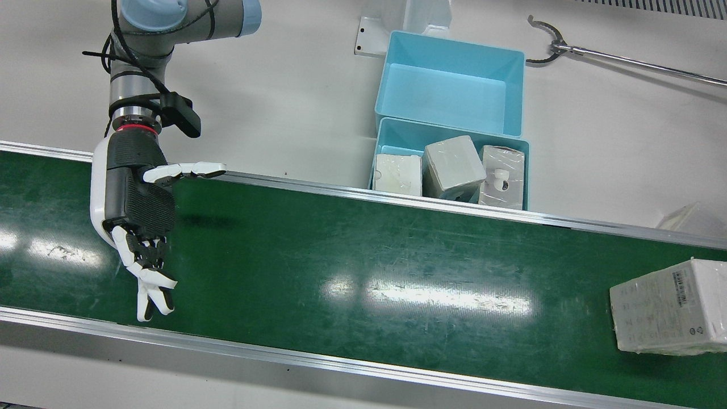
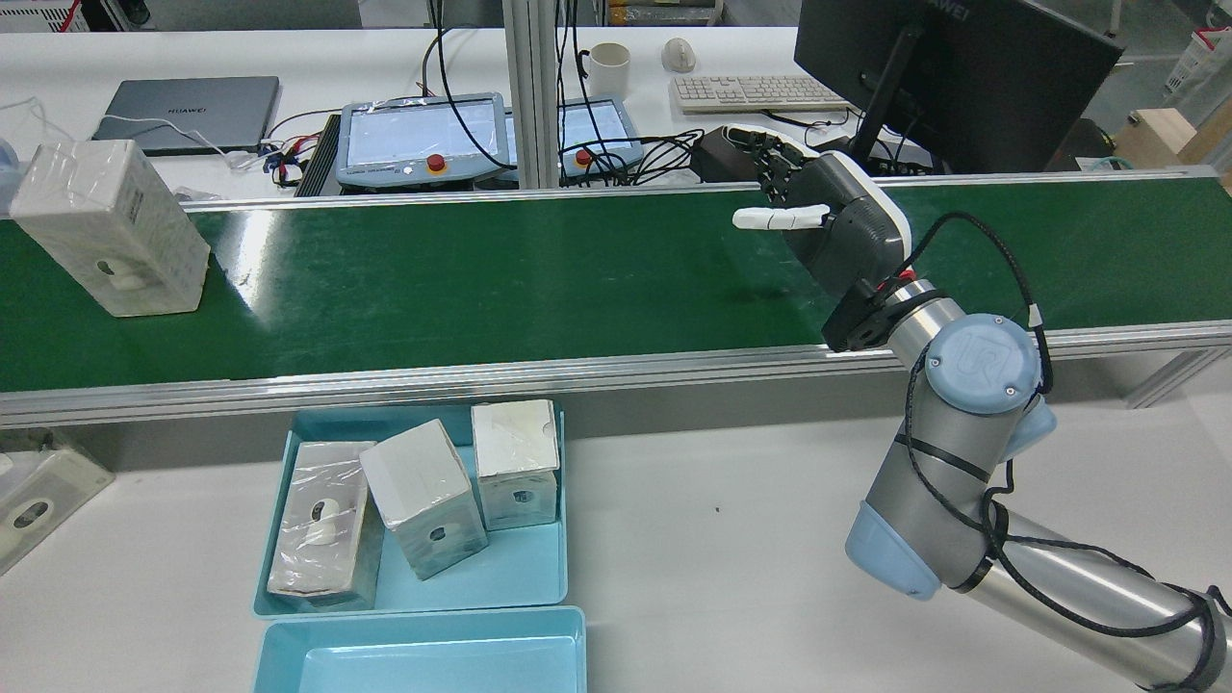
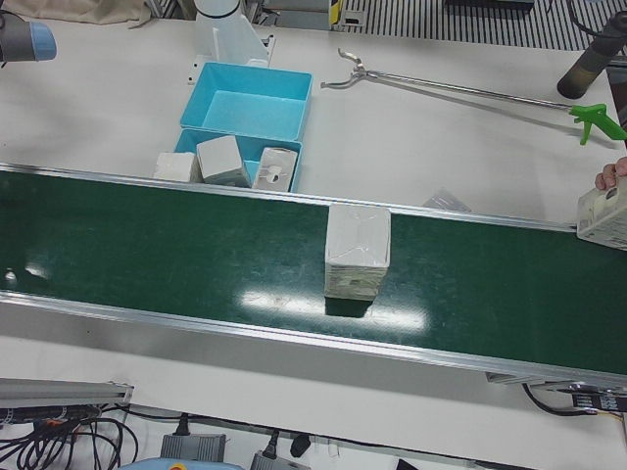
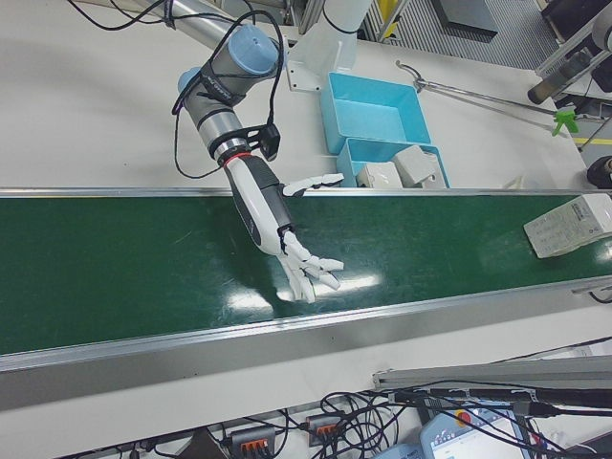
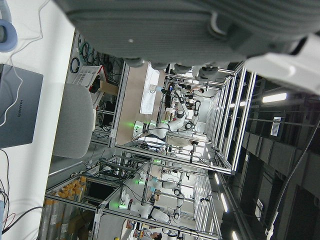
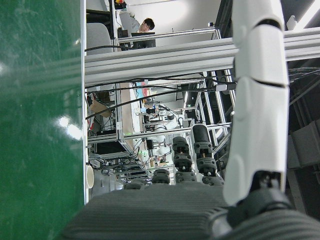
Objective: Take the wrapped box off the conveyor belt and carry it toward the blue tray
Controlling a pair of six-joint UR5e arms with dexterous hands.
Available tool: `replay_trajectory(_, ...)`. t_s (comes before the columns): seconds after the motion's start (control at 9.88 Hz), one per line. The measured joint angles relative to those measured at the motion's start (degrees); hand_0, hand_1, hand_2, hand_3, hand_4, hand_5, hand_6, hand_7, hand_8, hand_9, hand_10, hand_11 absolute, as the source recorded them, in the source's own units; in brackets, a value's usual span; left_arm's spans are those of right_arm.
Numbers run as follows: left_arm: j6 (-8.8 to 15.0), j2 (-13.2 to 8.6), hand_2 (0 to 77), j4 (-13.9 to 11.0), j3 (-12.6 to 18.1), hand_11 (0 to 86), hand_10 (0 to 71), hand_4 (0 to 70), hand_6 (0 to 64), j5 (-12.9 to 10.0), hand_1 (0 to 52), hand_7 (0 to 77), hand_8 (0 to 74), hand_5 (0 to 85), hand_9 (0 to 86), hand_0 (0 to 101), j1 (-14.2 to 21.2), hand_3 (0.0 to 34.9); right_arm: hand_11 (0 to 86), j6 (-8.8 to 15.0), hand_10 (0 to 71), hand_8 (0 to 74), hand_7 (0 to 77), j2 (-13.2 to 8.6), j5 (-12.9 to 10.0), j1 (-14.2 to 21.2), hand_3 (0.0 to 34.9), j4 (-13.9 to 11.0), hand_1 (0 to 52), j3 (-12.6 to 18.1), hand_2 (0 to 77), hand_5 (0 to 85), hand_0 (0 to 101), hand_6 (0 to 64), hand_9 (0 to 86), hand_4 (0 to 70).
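Note:
The wrapped box point(image 1: 670, 312) is white and stands on the green conveyor belt point(image 1: 363, 255). It also shows in the rear view point(image 2: 111, 226), the left-front view point(image 3: 358, 250) and the right-front view point(image 4: 569, 225). My right hand point(image 1: 139, 210) is open and empty, hovering over the belt far along it from the box; it also shows in the rear view point(image 2: 837, 226) and the right-front view point(image 4: 277, 225). The blue tray point(image 1: 409, 139) beside the belt holds three wrapped boxes. My left hand point(image 5: 200, 30) shows only as a palm edge, holding nothing.
A second, empty blue tray point(image 1: 448, 91) sits behind the first. A reacher tool point(image 1: 625, 57) lies on the white table. A person's hand holds another box point(image 3: 602, 211) at the belt's end. A spare box point(image 2: 38, 491) lies off the belt.

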State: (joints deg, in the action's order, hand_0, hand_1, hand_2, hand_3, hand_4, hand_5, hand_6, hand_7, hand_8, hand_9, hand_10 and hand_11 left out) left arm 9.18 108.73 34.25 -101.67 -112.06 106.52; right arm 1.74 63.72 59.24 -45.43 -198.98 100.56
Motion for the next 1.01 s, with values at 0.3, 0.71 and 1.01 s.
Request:
replay_trajectory(0.3,0.0,0.0,0.5,0.0,0.0,0.5,0.5,0.0,0.5,0.0,0.0,0.5,0.5,1.1,0.5,0,0.0,0.0,1.1,-0.03,0.0,1.1,6.0,-0.05,0.0,-0.04,0.0,0.0,15.3,-0.01,10.4,23.5,48,6.5,3.8,12.0)
replay_trajectory(0.71,0.0,0.0,1.1,0.0,0.0,0.5,0.5,0.0,0.5,0.0,0.0,0.0,0.5,1.1,0.0,0,0.0,0.0,1.1,0.09,0.0,1.6,6.0,-0.05,0.0,0.12,0.0,0.0,15.3,0.03,11.4,24.5,48,6.5,3.8,12.0)
replay_trajectory(1.01,0.0,0.0,0.5,0.0,0.0,0.5,0.5,0.0,0.5,0.0,0.0,0.0,0.5,1.1,0.5,0,0.0,0.0,1.1,0.13,0.0,1.1,6.0,-0.17,0.0,0.07,0.0,0.0,15.3,0.28,11.4,24.0,48,6.5,3.8,12.0)
